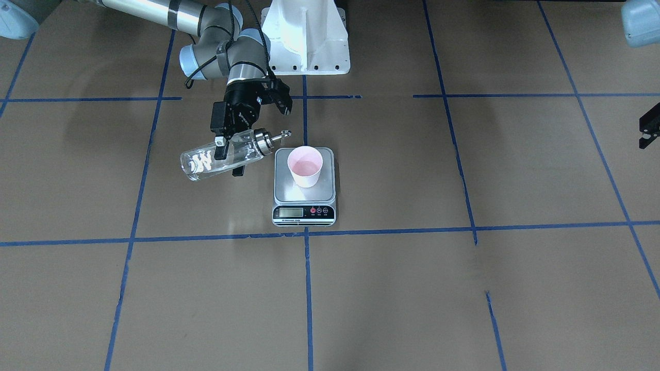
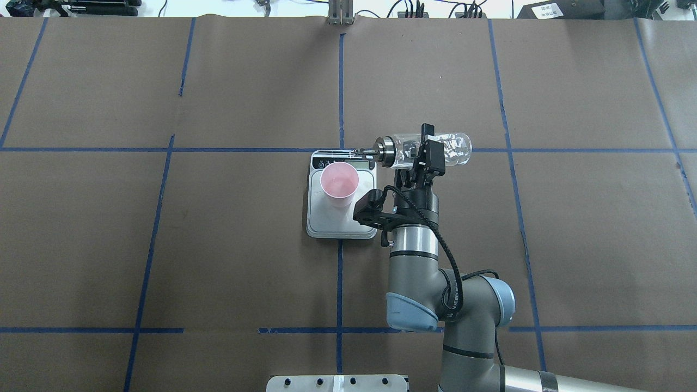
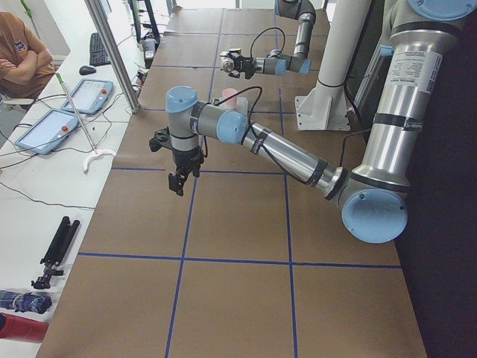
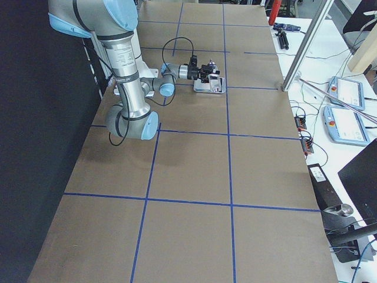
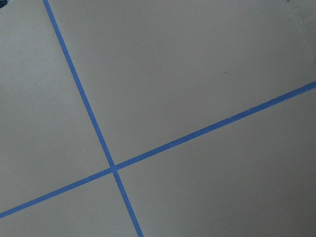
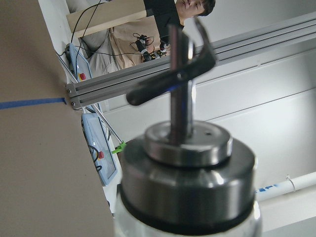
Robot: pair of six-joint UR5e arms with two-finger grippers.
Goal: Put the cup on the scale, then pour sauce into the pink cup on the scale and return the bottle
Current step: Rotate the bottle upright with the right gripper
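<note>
cup (image 2: 338, 184): upright on the steel plate of the scale (image 2: 340, 224), inside its edges and toward the display end; pink inside open upward; contents too faint to judge.
scale: flat on the brown table paper (image 2: 218, 245) at mid-table, display strip on the far side from the robot, sitting across a blue tape line (image 2: 340, 272).
bottle (image 2: 454, 146): held clear of the table, tipped almost level, just right of the scale.
spout (image 2: 364, 151): pointing left toward the cup, tip above the scale's far right corner, not over the cup's mouth.
right gripper (image 2: 428, 148): clenched across the bottle's glass body at about mid-length, one finger on each side, reaching in from the near side.
left gripper (image 3: 177, 181): far off to the left above bare paper, nothing near it; fingers are spread wide.
sauce: clear and colourless; level inside the glass unreadable.
stage, as a judgement: cup placement done; pouring in hand; return of the bottle not yet done.
handling, bottle: rigid, smooth glass, probably slippery and breakable if dropped; weight likely to run toward the collar when tipped. Best held on the plain cylinder at mid-body, clear of the metal collar, firmly enough to stop it rolling between the fingers.
handling, cup: thin paper, very light, easily knocked over by the spout; better not touched, spout brought above the rim rather than against it.
risk: liquid landing on the plate or display if tipped further before the tip is over the mouth.
</note>
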